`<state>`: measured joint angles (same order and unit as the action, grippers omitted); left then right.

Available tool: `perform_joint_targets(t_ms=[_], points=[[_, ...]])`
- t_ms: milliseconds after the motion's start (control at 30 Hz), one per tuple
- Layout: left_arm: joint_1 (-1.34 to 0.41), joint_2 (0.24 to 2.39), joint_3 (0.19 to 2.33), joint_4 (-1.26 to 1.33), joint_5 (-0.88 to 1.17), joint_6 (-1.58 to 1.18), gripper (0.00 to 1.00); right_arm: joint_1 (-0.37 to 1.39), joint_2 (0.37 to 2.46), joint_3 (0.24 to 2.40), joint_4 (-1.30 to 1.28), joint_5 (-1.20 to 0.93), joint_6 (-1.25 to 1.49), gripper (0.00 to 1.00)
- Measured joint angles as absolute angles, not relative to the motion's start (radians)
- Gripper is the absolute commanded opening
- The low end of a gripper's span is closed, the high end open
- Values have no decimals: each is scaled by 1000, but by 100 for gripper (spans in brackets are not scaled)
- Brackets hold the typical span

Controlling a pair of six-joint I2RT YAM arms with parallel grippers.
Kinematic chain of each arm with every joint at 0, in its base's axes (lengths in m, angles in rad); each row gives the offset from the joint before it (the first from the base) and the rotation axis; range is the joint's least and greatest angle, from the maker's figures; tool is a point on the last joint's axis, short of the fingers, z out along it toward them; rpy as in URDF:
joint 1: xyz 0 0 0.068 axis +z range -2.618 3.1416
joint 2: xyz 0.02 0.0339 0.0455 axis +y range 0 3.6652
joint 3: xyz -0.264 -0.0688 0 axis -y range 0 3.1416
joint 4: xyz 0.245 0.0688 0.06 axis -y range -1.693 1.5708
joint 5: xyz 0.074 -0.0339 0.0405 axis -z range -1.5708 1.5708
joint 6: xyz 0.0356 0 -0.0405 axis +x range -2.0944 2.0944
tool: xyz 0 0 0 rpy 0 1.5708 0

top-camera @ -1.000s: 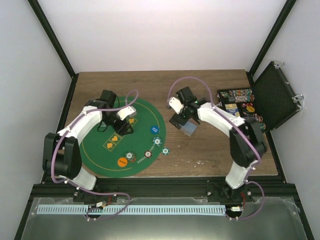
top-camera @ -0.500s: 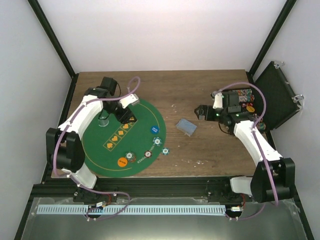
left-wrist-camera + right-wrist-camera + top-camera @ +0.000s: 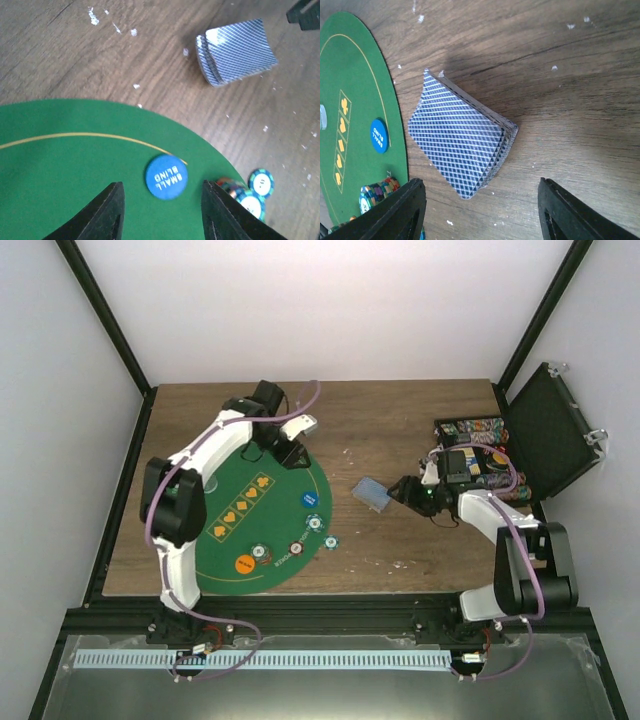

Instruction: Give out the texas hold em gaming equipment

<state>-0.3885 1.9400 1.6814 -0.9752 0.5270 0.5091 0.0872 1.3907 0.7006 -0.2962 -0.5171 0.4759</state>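
Note:
A deck of playing cards [image 3: 370,494] with grey-blue backs lies on the wood table just right of the green mat; it also shows in the right wrist view [image 3: 460,140] and the left wrist view [image 3: 235,51]. My right gripper [image 3: 402,490] [image 3: 480,181] is open and empty, just right of the deck. My left gripper [image 3: 294,452] [image 3: 162,186] is open and empty above the mat's back right part, over a blue "SMALL BLIND" chip [image 3: 166,177] [image 3: 309,499]. An orange chip [image 3: 244,563], a red-white chip [image 3: 297,548] and teal chips [image 3: 315,522] lie along the mat's near edge.
The green round mat [image 3: 215,550] covers the table's left half. An open black case [image 3: 552,430] stands at the right edge, its tray [image 3: 470,432] full of chips. One teal chip [image 3: 329,541] lies on the wood beside the mat.
My right gripper left the deck on the table, pulled back toward the case, then returned beside the deck. My left arm swung from the mat's left part to its back right edge.

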Motion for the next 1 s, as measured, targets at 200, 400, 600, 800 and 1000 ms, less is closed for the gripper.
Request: perform_joint_targets(t_ms=[200,400,600,800,1000], points=[[-440,2076,1760,-910,528,313,39,87,1475,688,-223,-545,497,54],[-540,2161,1805,-838,545,177,34,87,1554,690,-173,-567,499,51],[-585,2291,1887,-804,577,88,36,87,1595,691,-137,-600,500,50],[-588,2371,1930,-788,624,31,38,88,1630,699,-101,-633,506,47],[-588,2374,1934,-778,667,6,38,97,1691,747,-73,-659,509,45]])
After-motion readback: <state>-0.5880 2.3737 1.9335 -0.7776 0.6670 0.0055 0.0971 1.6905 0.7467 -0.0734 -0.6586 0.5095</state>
